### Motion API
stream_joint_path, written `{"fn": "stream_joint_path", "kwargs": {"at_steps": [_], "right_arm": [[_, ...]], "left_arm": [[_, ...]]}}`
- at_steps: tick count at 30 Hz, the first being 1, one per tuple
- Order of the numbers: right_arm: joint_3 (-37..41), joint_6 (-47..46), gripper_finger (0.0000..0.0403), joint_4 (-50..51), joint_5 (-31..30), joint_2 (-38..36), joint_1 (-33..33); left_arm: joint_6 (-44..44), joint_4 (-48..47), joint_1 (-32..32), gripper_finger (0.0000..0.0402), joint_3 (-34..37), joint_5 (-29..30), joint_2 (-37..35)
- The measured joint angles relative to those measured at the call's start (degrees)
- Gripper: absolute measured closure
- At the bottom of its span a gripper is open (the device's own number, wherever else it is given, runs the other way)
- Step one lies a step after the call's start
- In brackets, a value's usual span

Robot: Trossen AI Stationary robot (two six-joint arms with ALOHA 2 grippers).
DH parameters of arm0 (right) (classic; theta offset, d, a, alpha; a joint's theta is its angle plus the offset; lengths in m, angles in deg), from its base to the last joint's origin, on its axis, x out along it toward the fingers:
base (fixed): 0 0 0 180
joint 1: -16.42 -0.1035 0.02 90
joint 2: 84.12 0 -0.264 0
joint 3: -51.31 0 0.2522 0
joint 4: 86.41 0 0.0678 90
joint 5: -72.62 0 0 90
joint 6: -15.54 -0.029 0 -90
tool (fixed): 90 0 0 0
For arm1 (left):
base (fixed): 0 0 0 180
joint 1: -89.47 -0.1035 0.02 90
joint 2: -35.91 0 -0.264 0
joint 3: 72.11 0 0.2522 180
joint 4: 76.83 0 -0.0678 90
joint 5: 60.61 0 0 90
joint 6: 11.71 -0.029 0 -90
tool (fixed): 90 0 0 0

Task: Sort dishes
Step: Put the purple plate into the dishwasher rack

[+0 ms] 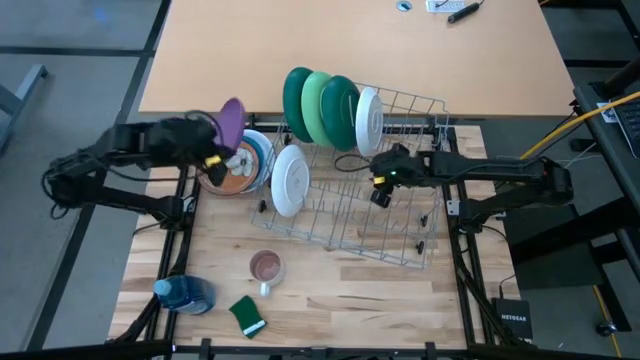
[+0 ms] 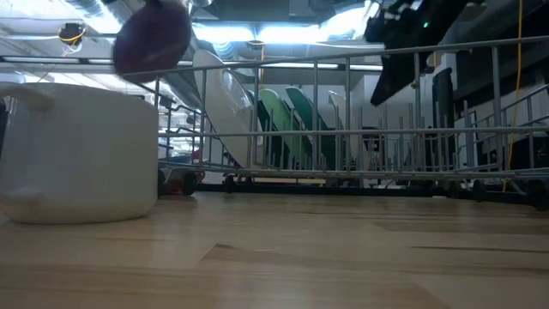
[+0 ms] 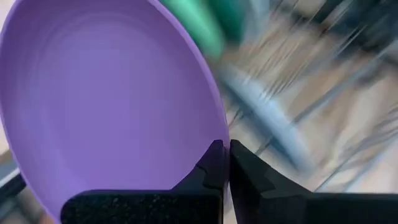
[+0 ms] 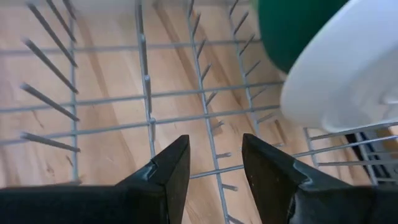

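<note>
Purple plate (image 1: 231,120) pinched by its rim in the left gripper (image 3: 225,163), jaws closed tight on it, lifted clear above the stack of plates (image 1: 247,163) near the worktop's (image 1: 330,300) left edge, just left of the rack (image 1: 400,215). Seen on edge in the rack: dark green plate (image 1: 297,98), light green plate (image 1: 318,106) and another green plate (image 1: 340,108) side by side at the far end, white plate (image 1: 368,120) next to them toward the right, second white plate (image 1: 289,181) alone at the rack's left side. Right gripper (image 4: 214,168) held over the rack's middle, jaws partly open and holding nothing, bare wires beneath, white plate close by. Toward the near edge: mug (image 1: 266,267) with brown inside, green sponge (image 1: 246,314), blue bottle (image 1: 184,293) at the near left corner.
</note>
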Motion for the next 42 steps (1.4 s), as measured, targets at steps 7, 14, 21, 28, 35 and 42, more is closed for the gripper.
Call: {"fn": "stream_joint_path", "kwargs": {"at_steps": [7, 14, 21, 28, 35, 42], "right_arm": [[0.00, 0.01, 0.0251, -0.09, -2.87, -8.75, 0.00], [0.00, -0.02, 0.0251, -0.08, -5.66, -16.43, 0.00], [0.00, -2.16, 0.0251, 3.68, -5.66, -23.05, 0.00], [0.00, -7.75, 0.0251, 13.10, -5.66, -29.55, 0.00], [0.00, -8.02, 0.0251, 15.04, -5.64, -36.27, 0.00], [0.00, -8.03, 0.0251, 16.11, -3.72, -41.66, 0.02]], "left_arm": [[-1.27, 21.63, 2.13, 0.0402, 0.00, -6.25, -2.49], [-2.64, 35.00, 8.11, 0.0401, 0.03, -6.33, 3.75], [-4.10, 49.34, 13.22, 0.0401, 0.11, -7.19, 15.00], [-2.99, 69.25, 17.11, 0.0401, 0.11, -12.57, 27.33], [2.69, 91.48, 20.03, 0.0401, 0.11, -15.63, 39.84], [9.79, 118.70, 22.21, 0.0401, 0.10, -16.39, 53.52]]}}
